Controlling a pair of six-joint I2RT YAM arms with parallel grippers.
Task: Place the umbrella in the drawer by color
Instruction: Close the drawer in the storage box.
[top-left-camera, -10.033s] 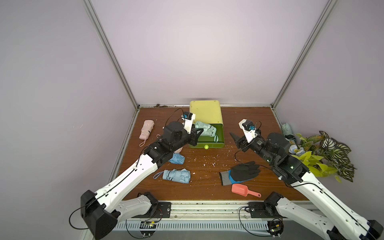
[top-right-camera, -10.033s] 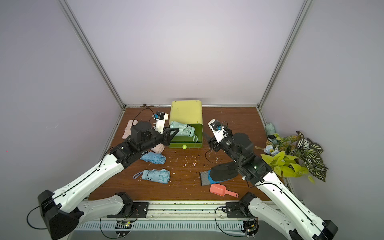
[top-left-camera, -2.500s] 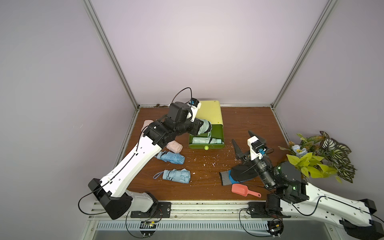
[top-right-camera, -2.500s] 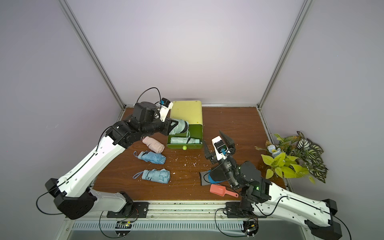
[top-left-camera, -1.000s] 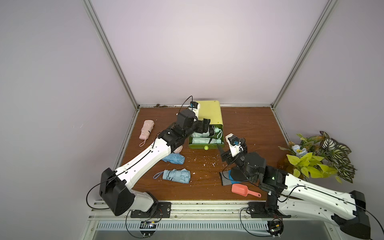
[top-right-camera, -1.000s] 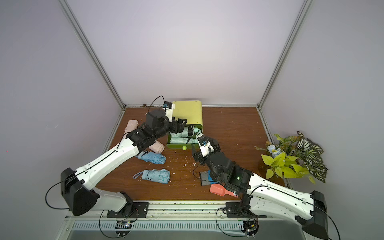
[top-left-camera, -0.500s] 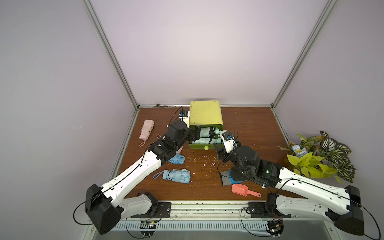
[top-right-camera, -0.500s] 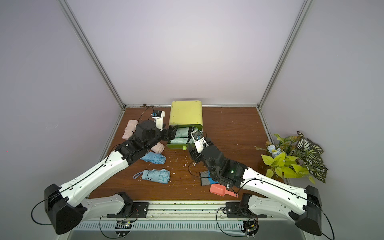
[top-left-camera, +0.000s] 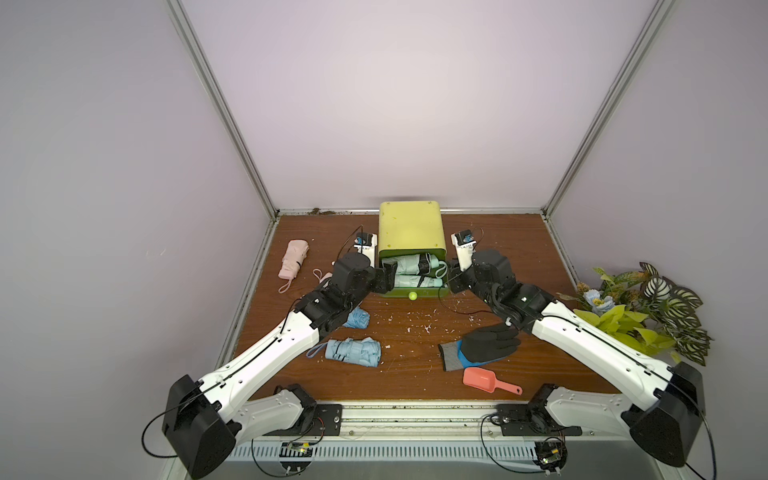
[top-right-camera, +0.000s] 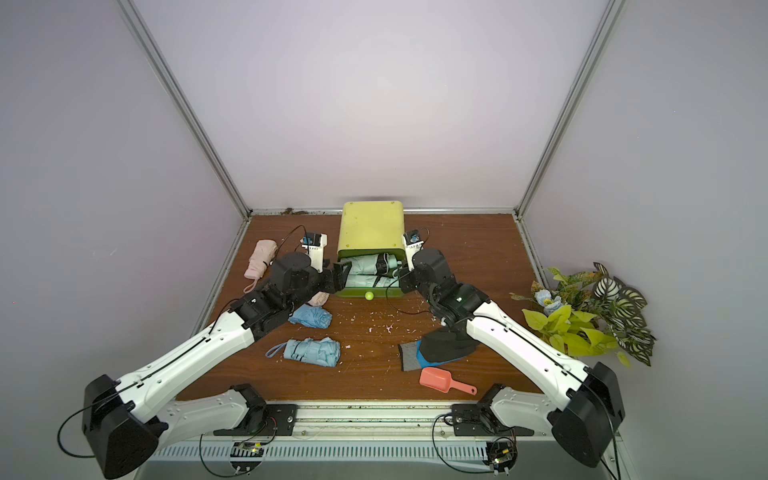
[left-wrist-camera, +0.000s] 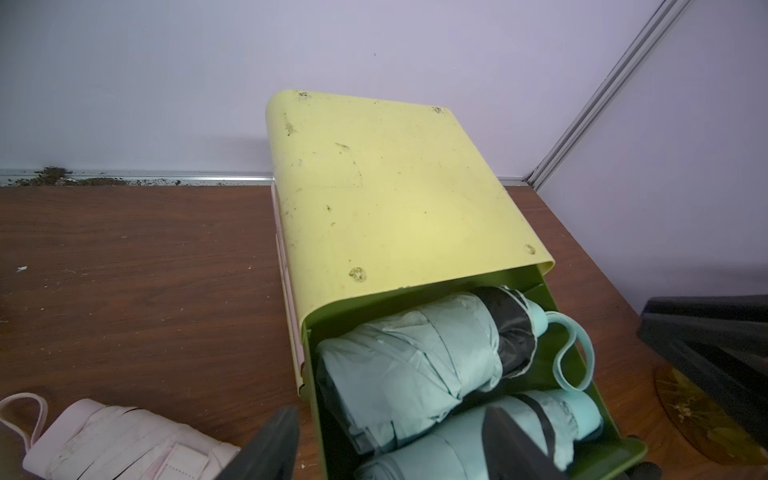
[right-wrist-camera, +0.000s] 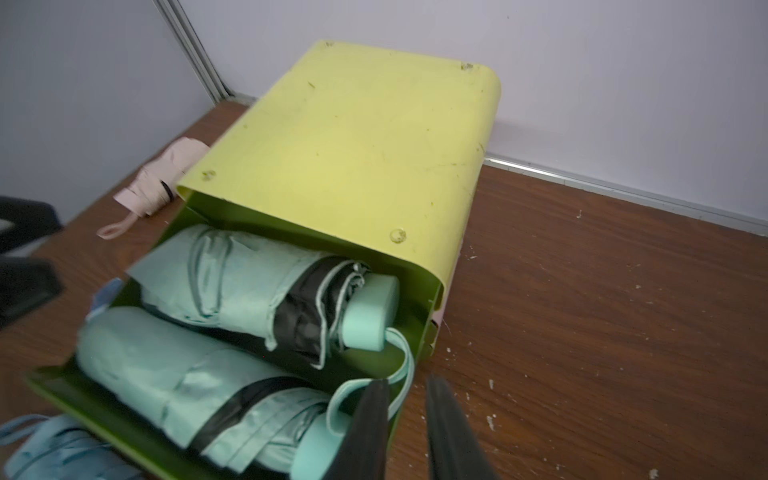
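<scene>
Two mint umbrellas (left-wrist-camera: 415, 357) in the open drawer (top-left-camera: 432, 293); blue umbrella (top-left-camera: 353, 351) on the surface in front of it. Left end effector (left-wrist-camera: 390, 415) wide; right end effector (right-wrist-camera: 406, 382) narrow, still closing beside the drawer wall. Umbrella likely light, soft, slippery — grip mid-bundle.

In both top views we are looking from high up and well in front of the yellow cabinet (top-left-camera: 409, 226), downward and toward it, so almost the same whole scene is showing twice. With the left wrist camera we are looking closely from the cabinet's front-left, with the right wrist camera from its front-right; both are sharing its top and open drawer (right-wrist-camera: 75, 401).
</scene>
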